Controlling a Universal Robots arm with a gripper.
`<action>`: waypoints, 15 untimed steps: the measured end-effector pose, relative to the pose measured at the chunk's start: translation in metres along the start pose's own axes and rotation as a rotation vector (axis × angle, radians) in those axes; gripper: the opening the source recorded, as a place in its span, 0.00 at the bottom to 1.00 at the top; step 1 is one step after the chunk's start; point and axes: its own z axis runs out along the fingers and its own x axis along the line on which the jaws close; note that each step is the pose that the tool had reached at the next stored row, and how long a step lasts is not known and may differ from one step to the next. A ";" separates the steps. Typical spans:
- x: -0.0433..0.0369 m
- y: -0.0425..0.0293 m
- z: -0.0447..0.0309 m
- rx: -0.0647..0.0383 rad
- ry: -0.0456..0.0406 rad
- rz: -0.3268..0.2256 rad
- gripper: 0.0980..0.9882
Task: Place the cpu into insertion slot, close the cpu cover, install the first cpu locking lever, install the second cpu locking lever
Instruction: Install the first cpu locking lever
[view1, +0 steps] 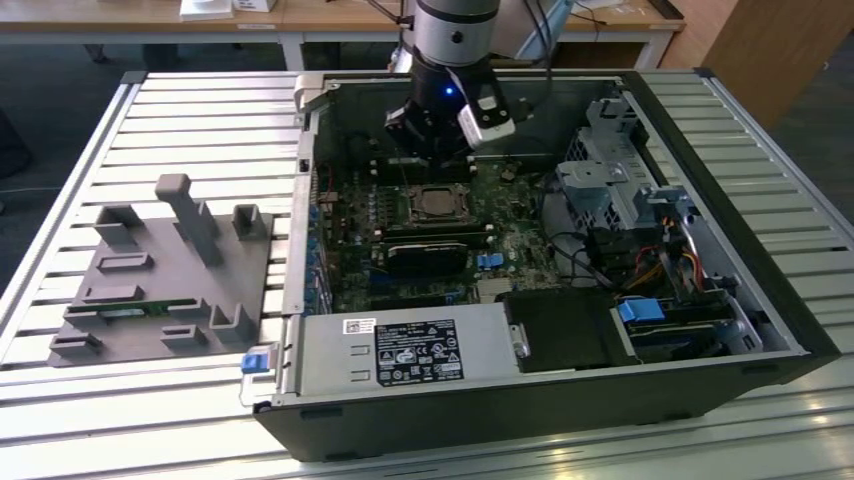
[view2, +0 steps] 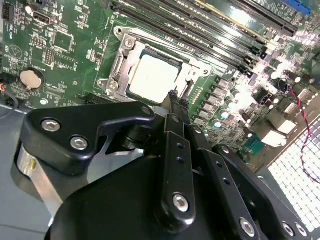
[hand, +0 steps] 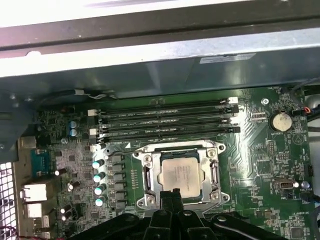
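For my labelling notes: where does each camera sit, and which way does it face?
Exterior view: off the arm, above the open computer case, looking down; the arm and gripper show.
First wrist view: on the wrist, facing the cpu past the gripper.
Second wrist view: likewise, over the gripper's linkage.
All share the cpu.

Tally in progress. I am counting one cpu (hand: 181, 172), one cpu cover (hand: 216, 175) and one coin cell (hand: 281, 121) on one green board (hand: 260, 165). I am also counting four long black memory slots (hand: 165, 117). In the exterior view I am logging one computer case (view1: 534, 420), one grey fixture block (view1: 160, 280) and one slatted table (view1: 80, 150).
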 end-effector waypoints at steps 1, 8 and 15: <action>0.0013 -0.0002 0.0000 0.000 -0.0004 0.000 0.01; 0.0229 -0.0025 0.0008 -0.001 -0.0061 0.000 0.01; 0.0412 -0.0044 0.0001 -0.004 -0.0259 -0.001 0.01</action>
